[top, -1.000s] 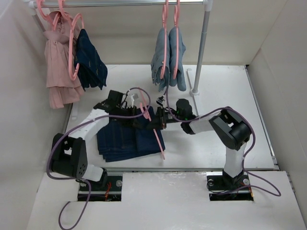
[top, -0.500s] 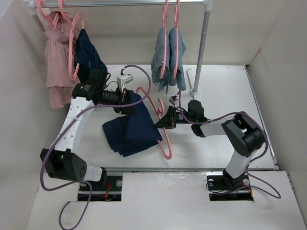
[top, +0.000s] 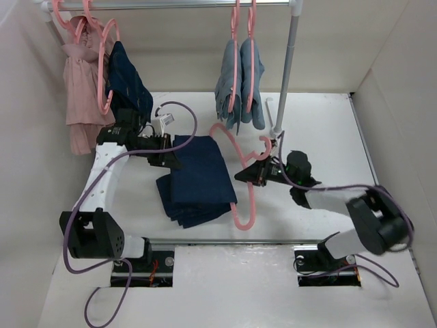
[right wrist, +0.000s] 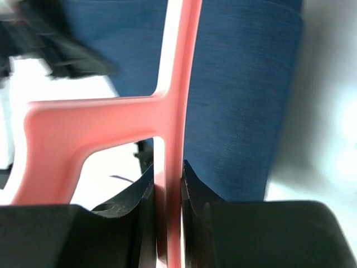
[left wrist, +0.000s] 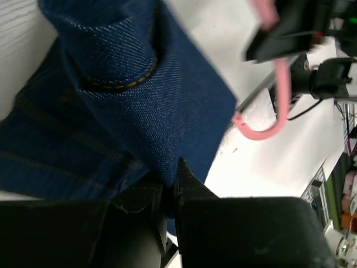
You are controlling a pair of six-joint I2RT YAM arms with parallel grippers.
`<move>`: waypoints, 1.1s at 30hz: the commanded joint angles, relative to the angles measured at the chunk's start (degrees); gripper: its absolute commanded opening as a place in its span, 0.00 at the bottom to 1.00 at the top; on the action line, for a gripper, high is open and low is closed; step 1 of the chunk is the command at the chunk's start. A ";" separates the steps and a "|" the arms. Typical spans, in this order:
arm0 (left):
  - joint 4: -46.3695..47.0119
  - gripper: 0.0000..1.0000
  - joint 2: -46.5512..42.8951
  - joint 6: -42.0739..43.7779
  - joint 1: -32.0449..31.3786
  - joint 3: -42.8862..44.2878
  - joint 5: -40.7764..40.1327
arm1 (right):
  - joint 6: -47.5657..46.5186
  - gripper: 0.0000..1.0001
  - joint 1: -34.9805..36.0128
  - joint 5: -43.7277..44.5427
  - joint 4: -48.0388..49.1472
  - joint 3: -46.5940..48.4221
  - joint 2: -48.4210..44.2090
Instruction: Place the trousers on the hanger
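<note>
Noted mid-frame: trousers point(top: 198, 174), folded stack, upper-left edge pinched tight in left gripper point(top: 168, 154). Just right: hanger point(top: 250, 201), bar clamped in right gripper point(top: 248, 175). Advised: hold fold raised, slide bar under, avoid hook snag.

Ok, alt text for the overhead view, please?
Seen from above, the left hand pinches the edge of folded dark jeans on a white table, while the right hand grips a pink hanger alongside them. Other garments hang from a rail at the back.
</note>
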 commanded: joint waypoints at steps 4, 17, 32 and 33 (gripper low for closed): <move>2.27 0.00 2.70 -2.73 -0.42 -0.90 -1.11 | -14.68 0.00 -0.96 16.81 -22.41 2.31 -24.61; 5.00 0.00 5.78 -4.40 -9.20 -3.09 -2.16 | -24.38 0.00 7.30 38.80 -53.36 19.18 -37.05; 9.13 0.00 2.89 -5.46 -12.89 -11.97 -1.37 | -34.39 0.00 8.80 57.53 -72.89 34.66 -41.18; 9.74 0.00 2.88 -4.85 -13.42 -12.50 -1.37 | -34.40 0.00 8.80 56.75 -72.89 35.53 -41.18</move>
